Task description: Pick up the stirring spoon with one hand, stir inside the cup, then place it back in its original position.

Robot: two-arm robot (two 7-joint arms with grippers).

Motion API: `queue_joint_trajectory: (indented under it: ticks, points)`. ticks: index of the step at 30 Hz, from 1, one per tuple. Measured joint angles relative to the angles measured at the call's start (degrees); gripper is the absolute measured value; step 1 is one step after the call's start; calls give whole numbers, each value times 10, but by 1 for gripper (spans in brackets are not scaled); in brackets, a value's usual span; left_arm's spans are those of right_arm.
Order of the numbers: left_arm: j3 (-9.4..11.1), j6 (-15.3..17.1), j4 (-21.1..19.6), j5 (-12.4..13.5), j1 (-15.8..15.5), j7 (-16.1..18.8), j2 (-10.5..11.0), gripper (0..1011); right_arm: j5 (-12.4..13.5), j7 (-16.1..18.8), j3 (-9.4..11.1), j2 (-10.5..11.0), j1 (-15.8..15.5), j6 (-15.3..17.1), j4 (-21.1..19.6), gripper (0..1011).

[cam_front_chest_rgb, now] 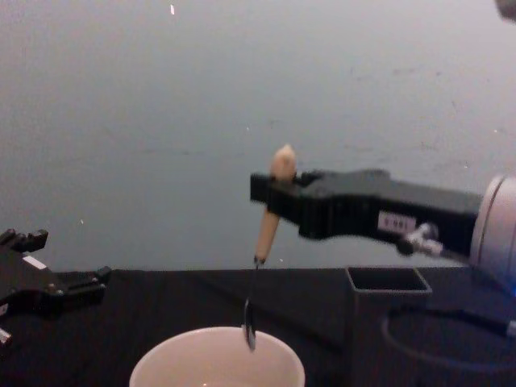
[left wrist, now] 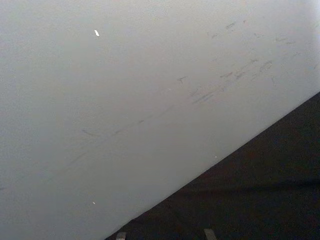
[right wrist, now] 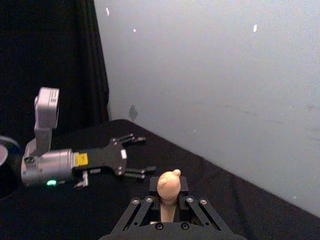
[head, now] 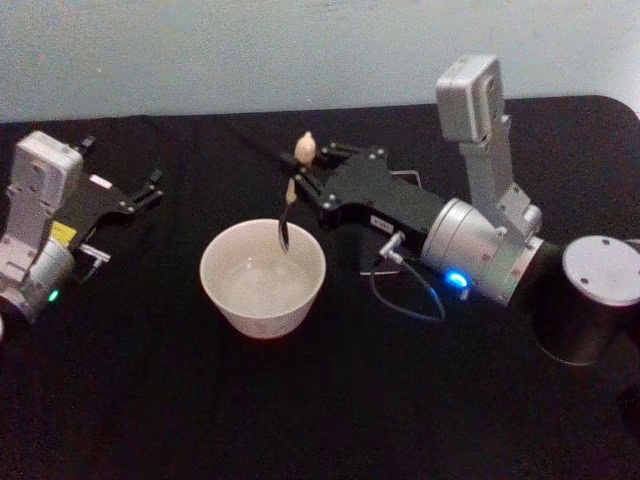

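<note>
One spoon [cam_front_chest_rgb: 267, 228], one cup [head: 262, 290], one holder [cam_front_chest_rgb: 385, 318] and two grippers are in play.

The right gripper [head: 304, 170] reaches in level from the cup's right, above and just behind its far rim. Its jaws are clamped on the spoon's wooden handle, and the rounded top of the handle stands clear above them. The spoon hangs nearly upright, leaning a little. Its thin shaft runs down to the small bowl, which sits within the cup's mouth near the far rim. Whether the bowl touches anything inside the cup cannot be made out.

The left gripper [right wrist: 142, 156] is held above the black table [head: 150, 400], well to the cup's left, with its fingers spread apart and nothing between them.

The holder stands to the cup's right, its square mouth open at the top. In the chest view both the cup and the holder are cut off at the lower edge.
</note>
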Motion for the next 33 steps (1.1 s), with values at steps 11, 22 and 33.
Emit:
queue_joint_trajectory:
  ticks: [11,22,33]
  points:
    - [0,0,0,0,0,0,0,1001,-17,11,-19,0,-7,-7,22,197]
    - [0,0,0,0,0,0,0,1001,-38,21,-32,-5,-9,-24,43,197]
    - [0,0,0,0,0,0,0,1001,-57,21,-34,-16,-9,-30,58,197]
